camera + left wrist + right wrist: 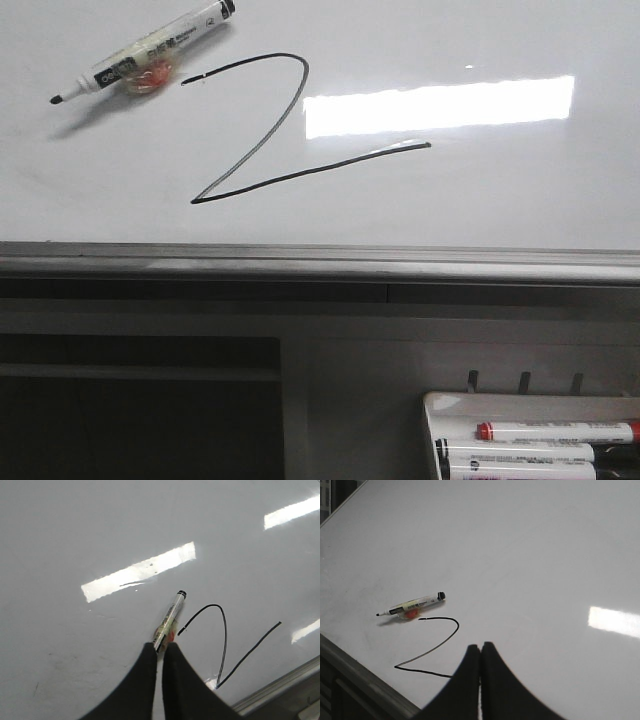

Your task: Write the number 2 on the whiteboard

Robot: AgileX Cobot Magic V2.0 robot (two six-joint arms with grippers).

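1. A thin black number 2 (pixel 270 130) stands finished on the glossy whiteboard (pixel 500 200), its curved top at upper left, a long diagonal running down to a sharp corner, and a slanted base stroke rising to the right toward a bright rectangular light reflection (pixel 440 105).

2. A black-tipped marker (pixel 140 55) lies uncapped against the board just left of the numeral's starting stroke, tip pointing lower left, with a small orange-red piece (pixel 150 78) fixed under its barrel.

3. In the left wrist view, the left gripper (pixel 161 647) has its two dark fingers (pixel 140 680) drawn nearly together, with only a narrow slit between them; the marker's near end sits right at the fingertips, though whether they actually pinch it cannot be told.

4. In the right wrist view, the right gripper (pixel 480 647) is closed finger against finger and carries nothing, with its tips covering the far end of the numeral's base stroke.

5. Below the board's grey metal bottom edge (pixel 320 262), a small white tray (pixel 450 405) at lower right holds a red-capped marker (pixel 555 432) and further markers (pixel 515 462).
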